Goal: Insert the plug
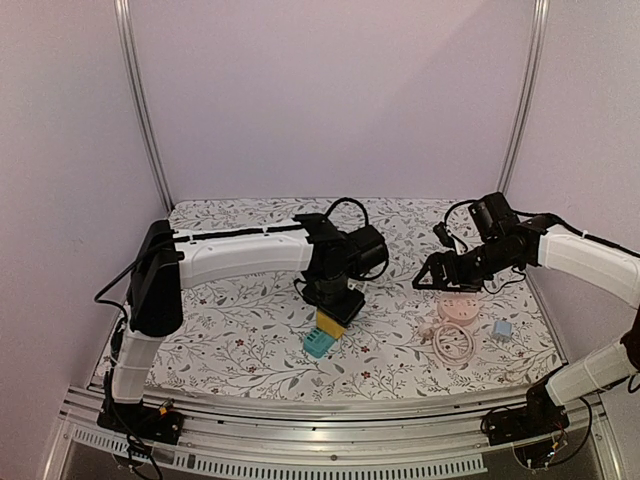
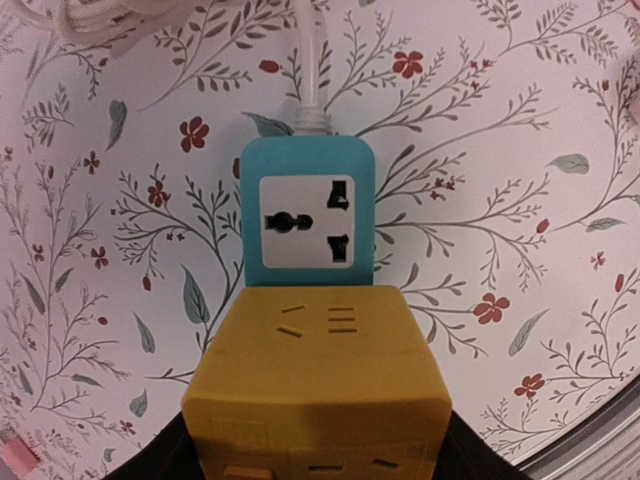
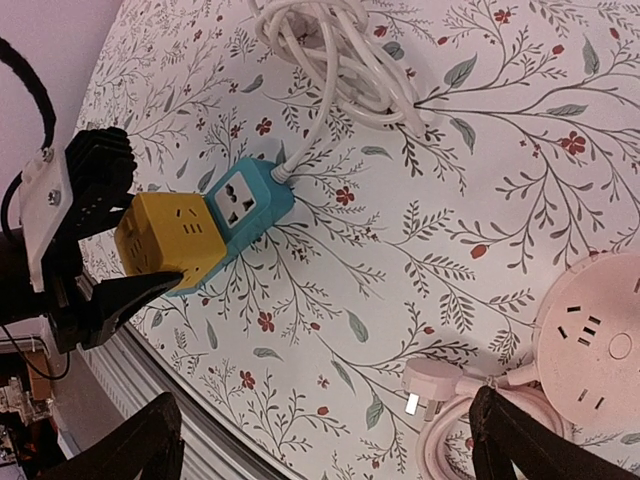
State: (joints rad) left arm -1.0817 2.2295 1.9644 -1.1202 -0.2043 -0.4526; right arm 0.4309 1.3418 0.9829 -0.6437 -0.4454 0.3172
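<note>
Yellow cube (image 2: pixel 320 390), clenched in the left gripper (image 3: pixel 150 235), touches the teal socket (image 2: pixel 307 215); well right of it the right gripper (image 3: pixel 325 405) hangs spread above the white plug (image 3: pixel 425 385), probably light, stiff, best pinched across its body.

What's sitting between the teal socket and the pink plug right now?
Nothing: the tablecloth between teal socket and pink plug is bare, per the right wrist view.

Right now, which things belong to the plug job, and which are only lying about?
Job, probably: yellow cube in the left gripper, teal socket block, perhaps the pale plug.
Lying about: pink round socket, small blue adapter, coiled white cable.
</note>
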